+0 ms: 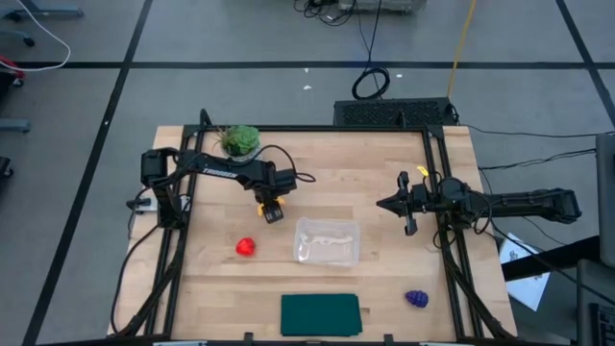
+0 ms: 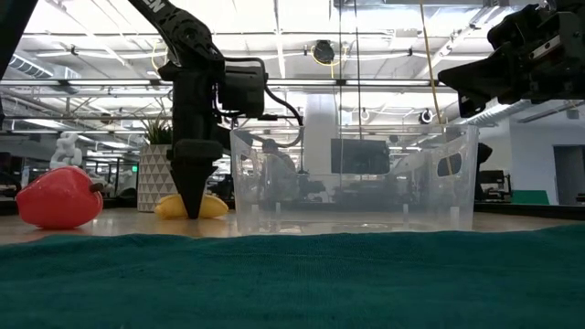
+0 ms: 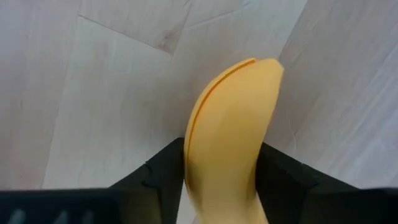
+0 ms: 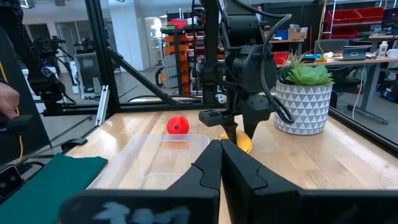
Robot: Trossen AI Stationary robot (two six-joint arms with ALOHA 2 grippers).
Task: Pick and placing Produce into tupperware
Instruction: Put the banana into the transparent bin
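Left gripper [image 1: 273, 212] is set down over the banana [image 3: 231, 134] on the table, beside the tupperware [image 1: 327, 240]; fingers flank it partway closed, firm hold cannot be told; off-centre pinching may squirt it sideways; right gripper [image 1: 386, 204] waits closed, raised.

Yellow banana [image 3: 230, 137] lies beside the clear empty tupperware [image 1: 327, 240]; red fruit [image 1: 246, 247] and grapes [image 1: 416, 299] apart.

A: Bright, even light from overhead on the table [image 1: 384, 183]; shadows stay soft and short.

B: Low down, ceiling lights [image 2: 274, 37] glare white, and the green mat [image 2: 292, 274] up front is blurred.

A: The banana [image 3: 230, 137] is smeared at its near end (too close to focus).
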